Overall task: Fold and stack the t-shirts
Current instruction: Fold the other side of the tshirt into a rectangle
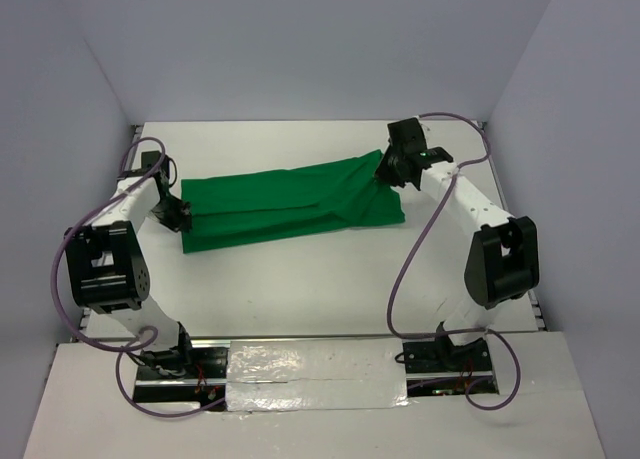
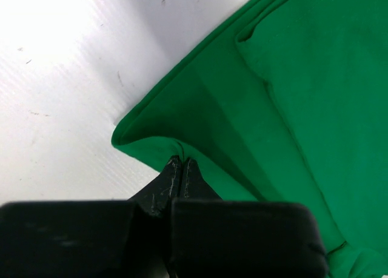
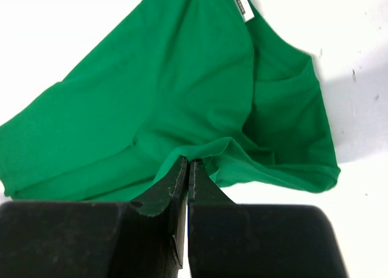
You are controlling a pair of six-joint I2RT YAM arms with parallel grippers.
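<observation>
A green t-shirt (image 1: 290, 207) lies partly folded on the bench (image 1: 300, 289). The left pincer (image 1: 183, 215) and right pincer (image 1: 386, 169) each clamp one end. More folding is likely needed.

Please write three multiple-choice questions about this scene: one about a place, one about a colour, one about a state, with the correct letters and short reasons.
1. Where does the t-shirt lie?
A. between the left gripper and the right gripper
B. beside the left arm's base
C. over the far edge

2. What colour is the t-shirt?
A. red
B. green
C. blue

3. How is the right gripper?
A. wide open
B. shut on the t-shirt
C. shut on nothing

Answers: 1 A, each gripper pinches one end; 2 B, plain green in every view; 3 B, its fingertips meet on a cloth fold.
</observation>
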